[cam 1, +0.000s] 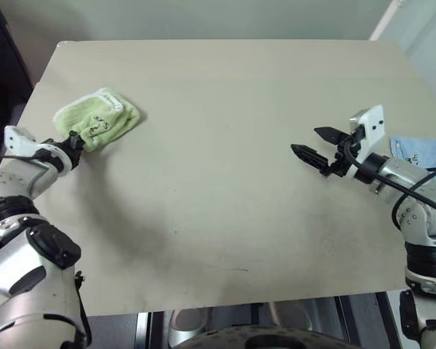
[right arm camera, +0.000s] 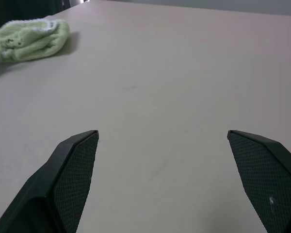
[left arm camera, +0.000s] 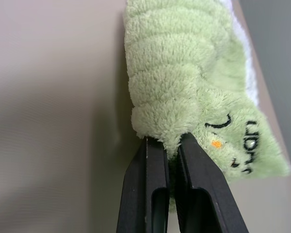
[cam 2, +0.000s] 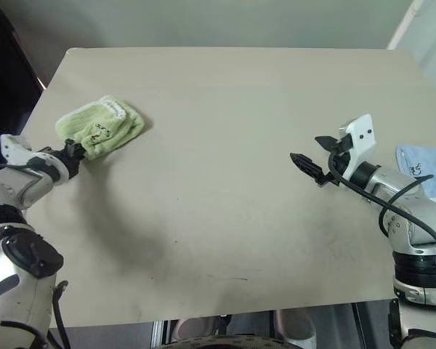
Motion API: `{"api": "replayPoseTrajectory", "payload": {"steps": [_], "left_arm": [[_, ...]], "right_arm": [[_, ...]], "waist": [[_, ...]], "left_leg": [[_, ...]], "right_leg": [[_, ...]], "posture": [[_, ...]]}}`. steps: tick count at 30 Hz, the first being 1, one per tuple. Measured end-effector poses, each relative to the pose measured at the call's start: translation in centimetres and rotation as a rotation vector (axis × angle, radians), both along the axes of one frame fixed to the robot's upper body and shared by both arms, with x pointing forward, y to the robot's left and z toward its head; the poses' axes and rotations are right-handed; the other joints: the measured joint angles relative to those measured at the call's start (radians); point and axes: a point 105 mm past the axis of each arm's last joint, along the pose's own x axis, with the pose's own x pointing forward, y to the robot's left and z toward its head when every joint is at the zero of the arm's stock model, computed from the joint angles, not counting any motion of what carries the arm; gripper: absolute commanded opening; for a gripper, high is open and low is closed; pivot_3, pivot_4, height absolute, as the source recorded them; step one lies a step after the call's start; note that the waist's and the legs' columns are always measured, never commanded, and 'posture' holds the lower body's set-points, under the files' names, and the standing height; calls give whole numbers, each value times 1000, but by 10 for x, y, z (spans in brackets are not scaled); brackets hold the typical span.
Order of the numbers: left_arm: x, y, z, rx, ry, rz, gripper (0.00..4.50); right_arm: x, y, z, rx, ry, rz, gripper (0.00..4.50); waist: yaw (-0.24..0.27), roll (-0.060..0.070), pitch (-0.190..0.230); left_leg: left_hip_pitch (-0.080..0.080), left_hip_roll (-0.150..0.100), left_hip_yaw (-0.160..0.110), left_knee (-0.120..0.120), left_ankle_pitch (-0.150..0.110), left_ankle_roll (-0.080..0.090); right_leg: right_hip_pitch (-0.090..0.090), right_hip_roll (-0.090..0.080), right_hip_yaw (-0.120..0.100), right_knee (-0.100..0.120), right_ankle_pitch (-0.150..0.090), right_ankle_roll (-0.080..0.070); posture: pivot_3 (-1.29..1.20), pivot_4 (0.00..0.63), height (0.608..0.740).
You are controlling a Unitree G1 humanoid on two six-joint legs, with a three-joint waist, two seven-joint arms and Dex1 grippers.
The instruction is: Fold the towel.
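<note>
The towel (cam 1: 99, 118) is a light green terry cloth, folded into a small thick bundle at the far left of the beige table (cam 1: 225, 182). Its white stitched edging shows on the far side and a small dark printed mark faces up. My left gripper (cam 1: 77, 140) is shut on the bundle's near corner; the left wrist view shows the towel (left arm camera: 179, 82) pinched between the two black fingers (left arm camera: 153, 189). My right gripper (cam 1: 317, 147) hovers over the right part of the table, open and empty, far from the towel (right arm camera: 31, 39).
A light blue cloth (cam 1: 424, 154) with a dark print lies at the table's right edge, beside my right arm. The table's left edge runs close to the towel. A pale wall rises behind the table's far edge.
</note>
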Motion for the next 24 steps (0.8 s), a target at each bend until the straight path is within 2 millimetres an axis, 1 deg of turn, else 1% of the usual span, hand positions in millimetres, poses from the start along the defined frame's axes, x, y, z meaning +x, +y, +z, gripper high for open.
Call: {"api": "replayPoseTrajectory", "payload": {"steps": [2, 4, 6, 8, 10, 12, 14, 16, 19, 22, 24], "left_arm": [[-7, 9, 3, 5, -23, 59, 77], [-15, 14, 0, 6, -50, 143, 77], [-22, 13, -8, -11, -70, 206, 77], [-27, 11, -11, -35, -94, 258, 77], [-31, 12, -4, -39, -118, 306, 77], [-35, 13, 8, -33, -156, 348, 77], [-38, 13, 14, -41, -181, 398, 77], [-39, 7, 13, -71, -185, 435, 77], [-37, -7, 5, -104, -166, 463, 77], [-33, -26, 0, -118, -143, 452, 77], [-31, -32, -5, -124, -118, 438, 77]], "right_arm": [[3, 2, 1, 0, -4, 9, 4500], [7, 5, 2, 7, -13, 22, 4500], [8, 10, 1, 11, -16, 37, 4500], [10, 16, -3, 15, -6, 57, 4500], [9, 21, -6, 12, -5, 72, 4500], [10, 21, -7, 5, -10, 71, 4500], [11, 20, -8, 1, -11, 64, 4500], [12, 20, -8, 4, -17, 64, 4500], [12, 20, -8, 2, -24, 62, 4500], [11, 20, -9, 2, -24, 60, 4500], [11, 19, -10, 0, -22, 58, 4500]], "waist": [[-1, 0, 0], [-2, 0, 0], [-3, -1, 0], [-2, -3, 0], [-2, -5, 0], [-2, -5, 0], [-1, -5, 0], [-2, -5, 0], [-2, -6, 1], [-2, -6, 1], [-3, -6, 1]], "left_leg": [[0, 0, 0, 0, 0, -1], [1, 0, 0, 1, 0, -1], [1, 1, 0, 3, 0, -1], [0, 1, 0, 4, 0, -1], [0, 2, -1, 5, 1, -1], [0, 2, -1, 5, 1, -1], [2, 2, -1, 5, 0, -1], [5, 2, -1, 5, -1, 2], [9, 2, -1, 5, -5, 8], [12, 3, -1, 5, -3, 8], [12, 4, -1, 5, -3, 7]], "right_leg": [[0, 0, 0, 1, 0, 0], [1, 1, 0, 1, 1, -1], [1, 1, 0, 1, 1, -1], [1, 2, 0, 2, 2, -2], [2, 4, -1, 1, 4, -3], [2, 4, -1, 1, 6, -3], [4, 4, -1, 0, 7, -3], [7, 4, -1, 0, 8, -4], [11, 4, -1, 0, 11, -5], [13, 5, -1, 0, 13, -5], [13, 7, -1, 0, 14, -7]], "posture": [[0, 150, 740], [0, 150, 740], [0, 150, 740], [0, 150, 740], [0, 150, 740], [0, 150, 740], [0, 150, 740], [0, 150, 740], [0, 150, 740], [0, 150, 740], [0, 150, 740]]}}
